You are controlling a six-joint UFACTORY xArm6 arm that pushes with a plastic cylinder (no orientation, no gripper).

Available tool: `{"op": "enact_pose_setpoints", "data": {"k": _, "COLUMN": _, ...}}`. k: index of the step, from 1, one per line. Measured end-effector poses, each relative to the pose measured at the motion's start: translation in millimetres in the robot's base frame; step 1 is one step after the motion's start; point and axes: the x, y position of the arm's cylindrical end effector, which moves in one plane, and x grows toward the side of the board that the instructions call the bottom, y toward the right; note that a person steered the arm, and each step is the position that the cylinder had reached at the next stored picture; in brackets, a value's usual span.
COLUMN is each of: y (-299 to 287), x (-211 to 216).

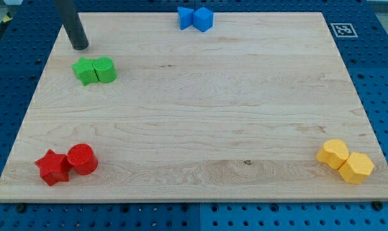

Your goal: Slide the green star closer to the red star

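The green star (85, 70) lies near the board's upper left, touching a green round block (105, 69) on its right. The red star (52, 168) sits at the lower left, touching a red round block (82, 159) on its right. My tip (80, 47) rests on the board just above and slightly left of the green star, a small gap apart from it. The rod rises out of the view's top.
Two blue blocks (195, 18) sit together at the top edge. Two yellow blocks (345, 161) sit at the lower right. The wooden board (213, 115) lies on a blue pegboard table; a marker tag (343, 29) is at the top right.
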Motion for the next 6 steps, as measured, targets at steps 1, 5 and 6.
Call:
{"op": "enact_pose_setpoints", "data": {"k": 1, "y": 0, "x": 26}}
{"op": "enact_pose_setpoints", "data": {"k": 5, "y": 8, "x": 30}}
{"op": "enact_pose_setpoints", "data": {"k": 6, "y": 33, "x": 30}}
